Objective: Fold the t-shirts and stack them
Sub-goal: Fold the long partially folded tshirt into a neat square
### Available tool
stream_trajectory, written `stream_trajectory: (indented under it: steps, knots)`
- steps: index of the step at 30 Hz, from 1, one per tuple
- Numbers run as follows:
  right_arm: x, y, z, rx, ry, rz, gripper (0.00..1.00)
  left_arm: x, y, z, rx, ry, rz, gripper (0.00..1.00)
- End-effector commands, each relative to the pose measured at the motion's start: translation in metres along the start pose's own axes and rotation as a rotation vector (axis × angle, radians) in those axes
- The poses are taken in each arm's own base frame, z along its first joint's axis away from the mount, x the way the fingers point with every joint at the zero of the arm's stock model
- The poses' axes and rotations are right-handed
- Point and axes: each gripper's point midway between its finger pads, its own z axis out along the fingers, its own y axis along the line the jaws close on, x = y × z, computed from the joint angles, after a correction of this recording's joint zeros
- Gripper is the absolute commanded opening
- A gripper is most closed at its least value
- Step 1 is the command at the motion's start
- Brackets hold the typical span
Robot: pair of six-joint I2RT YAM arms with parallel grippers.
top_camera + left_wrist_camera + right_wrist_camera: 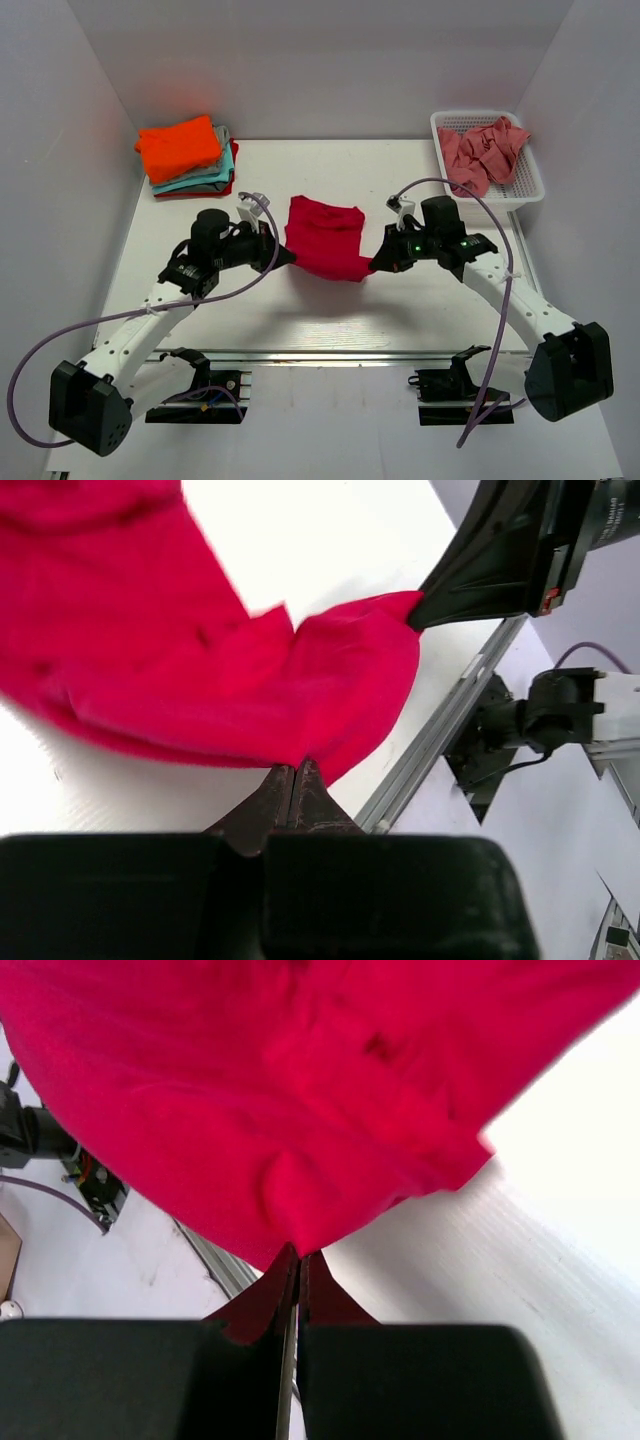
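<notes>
A crimson red t-shirt [326, 238] lies partly folded at the table's middle. My left gripper [289, 256] is shut on its near left corner, and my right gripper [372, 266] is shut on its near right corner, both lifting the near edge. The left wrist view shows the cloth [200, 660] pinched at the fingertips [293, 772], with the right gripper's finger [470, 570] beyond. The right wrist view shows the cloth [300, 1090] pinched at my right gripper [298, 1252]. A folded stack [190, 158], orange on top over teal, grey and red, sits at the back left.
A white mesh basket [534, 185] at the back right holds crumpled salmon-pink shirts [482, 150]. White walls enclose the table at left, back and right. A metal rail [350, 357] runs along the near edge, with both arm bases below it.
</notes>
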Motion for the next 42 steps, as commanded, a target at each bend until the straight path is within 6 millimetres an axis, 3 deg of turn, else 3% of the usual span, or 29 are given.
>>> stream_trajectory:
  steps: [1,2,7,9,10,12,13,14,15,16,18,19,20,21,22,24,28,29,30,31,33,35,37,38,39,41,42]
  knots:
    - [-0.029,0.015,-0.015,-0.021,-0.063,-0.060,0.00,-0.018,-0.015,-0.007,0.023,-0.017,0.015,0.00]
    - [-0.032,0.011,-0.014,-0.005,-0.062,-0.053,0.00,-0.028,-0.012,-0.008,-0.014,-0.046,0.022,0.00]
    - [-0.071,0.001,-0.014,0.048,-0.128,-0.038,0.00,-0.044,0.018,0.000,-0.161,-0.100,-0.043,0.00]
    - [-0.080,-0.004,-0.008,0.041,-0.134,-0.029,0.00,-0.062,0.032,0.001,-0.243,-0.156,-0.055,0.00]
    - [-0.096,-0.001,-0.011,0.033,-0.164,-0.050,0.00,-0.060,0.042,0.008,-0.269,-0.151,-0.063,0.00]
    - [-0.100,-0.009,0.001,0.020,-0.142,-0.026,0.00,-0.077,0.054,0.009,-0.333,-0.188,-0.076,0.00]
    - [-0.114,-0.004,-0.002,-0.001,-0.163,-0.040,0.00,-0.081,0.062,0.011,-0.370,-0.196,-0.080,0.00]
    - [-0.111,-0.015,0.011,-0.010,-0.126,0.004,0.00,-0.084,0.073,0.018,-0.412,-0.182,-0.104,0.00]
    - [-0.121,-0.012,0.006,-0.012,-0.147,-0.011,0.00,-0.085,0.079,0.021,-0.441,-0.173,-0.111,0.00]
    - [-0.122,-0.018,0.018,-0.032,-0.119,0.012,0.00,-0.085,0.090,0.022,-0.492,-0.166,-0.120,0.00]
    - [-0.131,-0.024,0.021,-0.034,-0.122,0.032,0.00,-0.088,0.107,0.032,-0.537,-0.160,-0.154,0.00]
    - [-0.126,-0.036,0.033,-0.032,-0.092,0.059,0.00,-0.090,0.112,0.035,-0.558,-0.166,-0.175,0.00]
    - [-0.129,-0.042,0.035,-0.024,-0.093,0.062,0.00,-0.098,0.118,0.036,-0.574,-0.180,-0.177,0.00]
    - [-0.144,-0.043,0.031,-0.022,-0.120,0.046,0.00,-0.104,0.125,0.037,-0.589,-0.195,-0.191,0.00]
    - [-0.140,-0.055,0.042,-0.016,-0.096,0.073,0.00,-0.100,0.135,0.044,-0.612,-0.177,-0.199,0.00]
    - [-0.154,-0.061,0.046,-0.023,-0.112,0.064,0.00,-0.119,0.144,0.045,-0.631,-0.209,-0.202,0.00]
    - [-0.169,-0.077,0.058,-0.028,-0.086,0.050,0.00,-0.129,0.161,0.062,-0.634,-0.200,-0.238,0.00]
    - [-0.161,-0.092,0.073,-0.029,-0.049,0.066,0.00,-0.129,0.168,0.064,-0.645,-0.197,-0.245,0.00]
    - [-0.164,-0.094,0.073,-0.024,-0.034,0.081,0.00,-0.120,0.177,0.074,-0.646,-0.168,-0.272,0.00]
    - [-0.173,-0.096,0.075,-0.025,-0.041,0.057,0.00,-0.125,0.182,0.077,-0.642,-0.170,-0.279,0.00]
    - [-0.159,-0.115,0.093,-0.024,0.021,0.121,0.00,-0.123,0.193,0.084,-0.648,-0.150,-0.293,0.00]
    - [-0.172,-0.129,0.099,-0.011,0.003,0.130,0.12,-0.128,0.210,0.095,-0.673,-0.140,-0.304,0.00]
    - [-0.183,-0.150,0.109,0.033,-0.015,0.153,0.44,-0.140,0.221,0.107,-0.678,-0.145,-0.274,0.43]
    - [-0.185,-0.159,0.111,0.064,-0.020,0.170,0.55,-0.146,0.223,0.111,-0.676,-0.144,-0.244,0.70]
    - [-0.203,-0.170,0.113,0.118,-0.059,0.160,0.69,-0.167,0.227,0.107,-0.698,-0.175,-0.225,1.00]
    - [-0.222,-0.174,0.105,0.132,-0.103,0.152,0.89,-0.172,0.232,0.110,-0.720,-0.152,-0.211,1.00]
    - [-0.231,-0.168,0.099,0.131,-0.129,0.125,0.89,-0.182,0.227,0.107,-0.718,-0.156,-0.197,1.00]
